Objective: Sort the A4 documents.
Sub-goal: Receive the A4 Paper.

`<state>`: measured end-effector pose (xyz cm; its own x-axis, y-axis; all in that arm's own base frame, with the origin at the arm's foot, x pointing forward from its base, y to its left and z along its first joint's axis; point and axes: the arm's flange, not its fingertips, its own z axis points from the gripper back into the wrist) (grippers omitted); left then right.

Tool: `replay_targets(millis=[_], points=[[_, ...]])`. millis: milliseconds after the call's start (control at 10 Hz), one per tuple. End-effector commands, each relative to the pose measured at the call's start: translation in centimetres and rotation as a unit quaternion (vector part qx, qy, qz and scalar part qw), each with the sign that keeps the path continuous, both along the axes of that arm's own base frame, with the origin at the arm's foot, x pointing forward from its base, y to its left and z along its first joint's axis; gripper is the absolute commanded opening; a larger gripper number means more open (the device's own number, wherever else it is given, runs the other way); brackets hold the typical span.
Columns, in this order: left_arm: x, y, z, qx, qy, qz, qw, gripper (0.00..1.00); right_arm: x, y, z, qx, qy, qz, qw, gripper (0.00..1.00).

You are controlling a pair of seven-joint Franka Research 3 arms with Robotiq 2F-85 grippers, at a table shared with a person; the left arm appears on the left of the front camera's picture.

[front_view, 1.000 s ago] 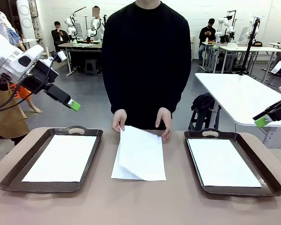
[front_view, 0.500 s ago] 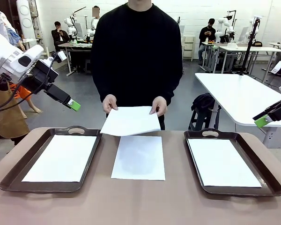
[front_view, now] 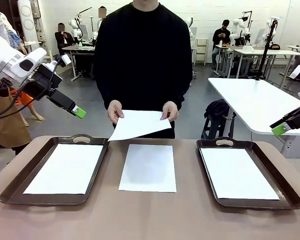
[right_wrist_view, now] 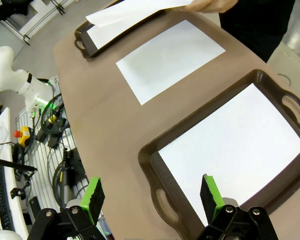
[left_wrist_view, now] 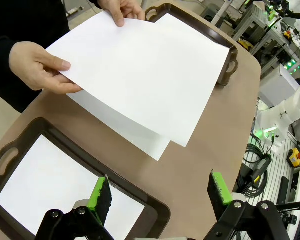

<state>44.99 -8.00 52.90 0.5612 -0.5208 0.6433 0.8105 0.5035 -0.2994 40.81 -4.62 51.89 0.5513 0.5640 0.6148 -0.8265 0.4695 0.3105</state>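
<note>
Item: A4 sheet [left_wrist_view: 140,75], being held aloft by the person's hands [left_wrist_view: 37,67], well ahead of the left gripper [left_wrist_view: 160,186], jaws spread, empty; right gripper [right_wrist_view: 151,186] likewise spread. Free edge probably best pinched flat, uncreased.

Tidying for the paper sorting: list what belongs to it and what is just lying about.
Belongs: held sheet, middle sheet, left tray, left sheet, right tray, right sheet.
Lying about: dark bag, white side table.

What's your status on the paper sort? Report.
Open, empty: left gripper, right gripper. An upper sheet in the person's hands above the middle sheet. Those hands may block a centre pickup.
</note>
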Motion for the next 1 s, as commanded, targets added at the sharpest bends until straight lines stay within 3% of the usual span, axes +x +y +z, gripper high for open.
replay_targets(millis=[0, 900], points=[[-0.04, 0.05, -0.01, -0.001, 0.001, -0.001, 1.000, 1.00, -0.09, -0.03, -0.03, -0.001, 0.000, 0.003, 1.000, 1.00], [-0.04, 0.05, -0.01, -0.001, 0.001, -0.001, 1.000, 1.00, -0.09, -0.03, -0.03, -0.001, 0.000, 0.003, 1.000, 1.00]])
